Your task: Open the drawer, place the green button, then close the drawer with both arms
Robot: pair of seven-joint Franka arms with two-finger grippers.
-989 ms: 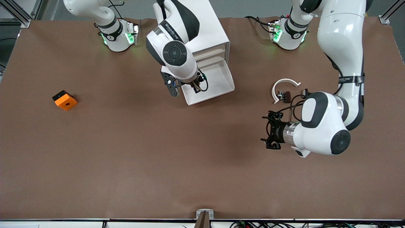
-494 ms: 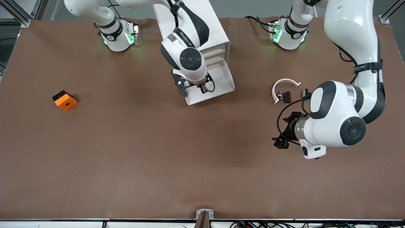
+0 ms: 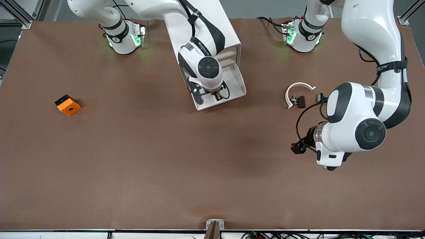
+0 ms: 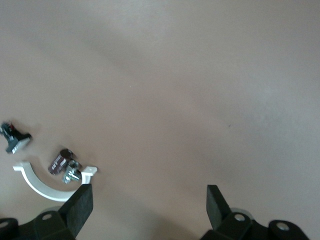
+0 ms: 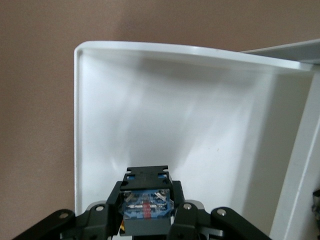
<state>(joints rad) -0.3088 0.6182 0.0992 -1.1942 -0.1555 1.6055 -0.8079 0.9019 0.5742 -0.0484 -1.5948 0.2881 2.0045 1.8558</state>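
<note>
The right hand (image 5: 147,210) pinches the button (image 5: 146,202) over the open drawer (image 3: 237,87). The button looks small, light and rigid, best held by its body. The left hand (image 4: 147,207) waits spread over the worktop (image 3: 132,159).

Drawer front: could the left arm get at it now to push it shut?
Probably not yet. The right gripper, shut on the button, hangs over the open drawer and crowds its front. The left gripper, open, is over bare table near the white ring.

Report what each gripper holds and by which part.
The right gripper holds the button by its dark body's sides, over the open drawer. The left gripper is open and holds nothing.
</note>
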